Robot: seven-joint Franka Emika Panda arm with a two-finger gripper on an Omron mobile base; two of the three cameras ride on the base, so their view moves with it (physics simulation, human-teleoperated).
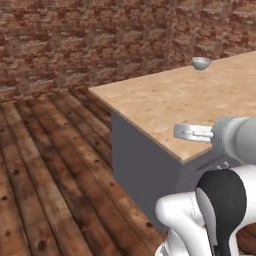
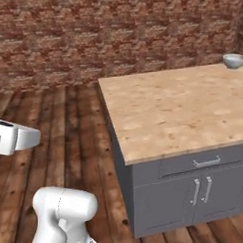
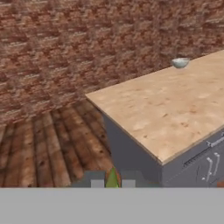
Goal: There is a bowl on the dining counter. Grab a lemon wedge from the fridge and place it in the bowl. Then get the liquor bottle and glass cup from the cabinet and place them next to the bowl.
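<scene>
The speckled grey-white bowl (image 1: pixel 201 62) (image 2: pixel 234 60) (image 3: pixel 180 63) stands at the far side of the light wood-grain dining counter (image 1: pixel 170 100) (image 2: pixel 173 108) (image 3: pixel 166 105). In the hand view my gripper (image 3: pixel 112 181) is shut on a small yellow-green lemon wedge (image 3: pixel 112 177) that pokes up between the two grey finger tips. The gripper is held in the air short of the counter's near corner, well away from the bowl. My white hand (image 1: pixel 192 132) hovers in front of the counter's near edge in the left base view.
The counter stands on a grey cabinet base (image 2: pixel 161 192) with a drawer handle (image 2: pixel 206 162) and two door handles (image 2: pixel 202 190). Dark wooden floor planks (image 1: pixel 50 165) lie to its left. A red brick wall (image 2: pixel 90 40) closes off the back.
</scene>
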